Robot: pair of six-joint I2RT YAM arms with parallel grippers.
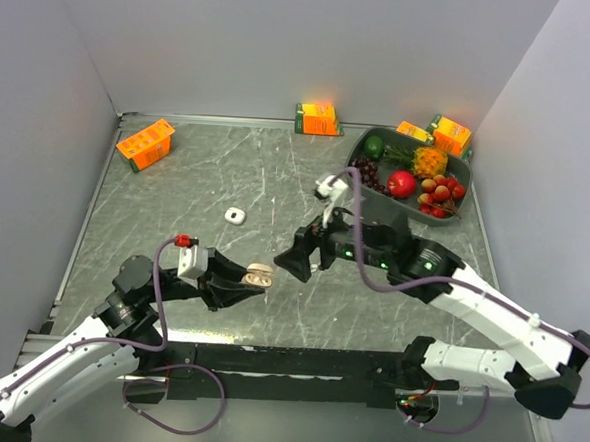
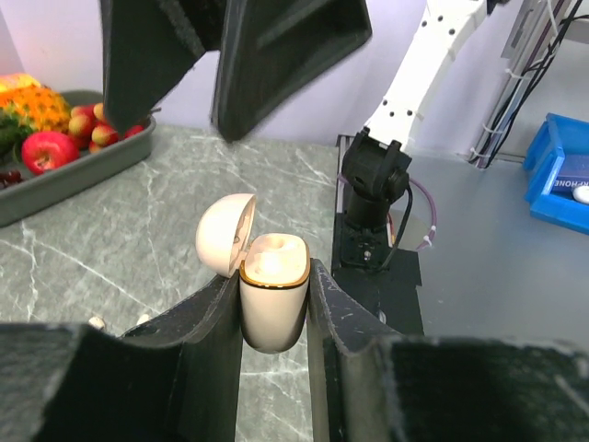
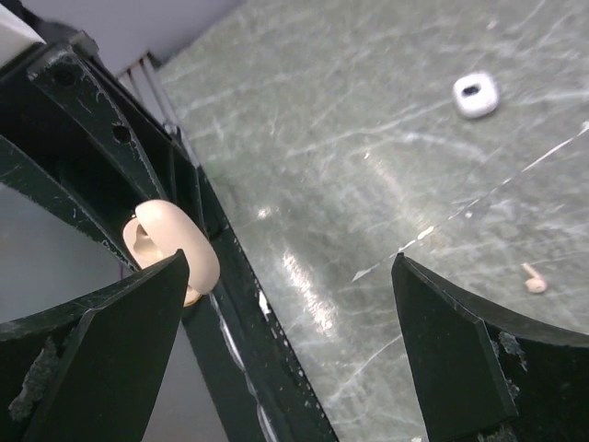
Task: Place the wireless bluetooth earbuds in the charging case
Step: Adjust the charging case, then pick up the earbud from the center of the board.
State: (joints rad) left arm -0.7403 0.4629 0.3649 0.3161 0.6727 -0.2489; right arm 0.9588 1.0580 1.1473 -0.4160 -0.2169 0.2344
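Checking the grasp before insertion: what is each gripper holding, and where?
The left gripper clamps the open charging case by its body's sides; right gripper, open, holds nothing.

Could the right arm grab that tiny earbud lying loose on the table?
Probably yes. The right gripper is open and empty, and the earbud lies alone on the bare table close by, with nothing covering it.

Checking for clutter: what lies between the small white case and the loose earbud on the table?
Nothing; the right wrist view shows only bare tabletop between the white case and the earbud.
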